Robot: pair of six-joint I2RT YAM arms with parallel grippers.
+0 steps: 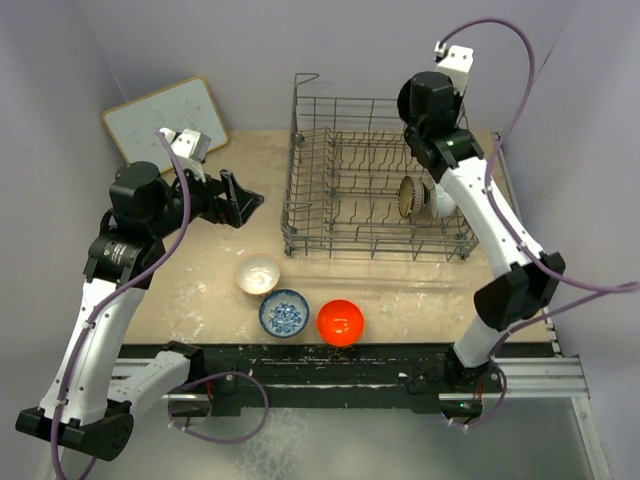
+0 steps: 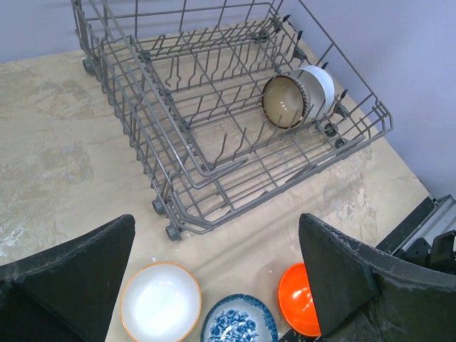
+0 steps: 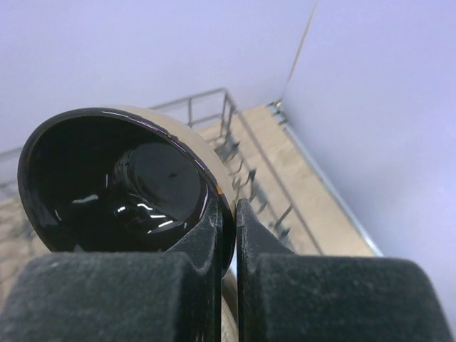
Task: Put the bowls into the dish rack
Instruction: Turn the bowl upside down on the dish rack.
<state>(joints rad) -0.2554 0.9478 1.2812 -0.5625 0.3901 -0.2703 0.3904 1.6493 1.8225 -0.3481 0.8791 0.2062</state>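
Lower the glossy black bowl (image 3: 121, 185), pinched by its rim in the right hand (image 3: 228, 235) over the dish rack's (image 1: 300, 160) right end, slowly and on edge into 1 free tine slot beside the brown-rimmed bowl (image 1: 408, 196), well apart from the wide-spread left hand (image 2: 217, 221).

Glossy black bowl (image 3: 121, 182); matt, grainy pads (image 3: 107, 296) on the right gripper (image 3: 229, 221); grey metal-wire dish rack (image 1: 372, 247) on mottled tabletop (image 2: 57, 142)

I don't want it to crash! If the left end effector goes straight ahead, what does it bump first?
Probably the dish rack. The open left end effector points at its side wall, nothing showing between. Height is hard to judge.
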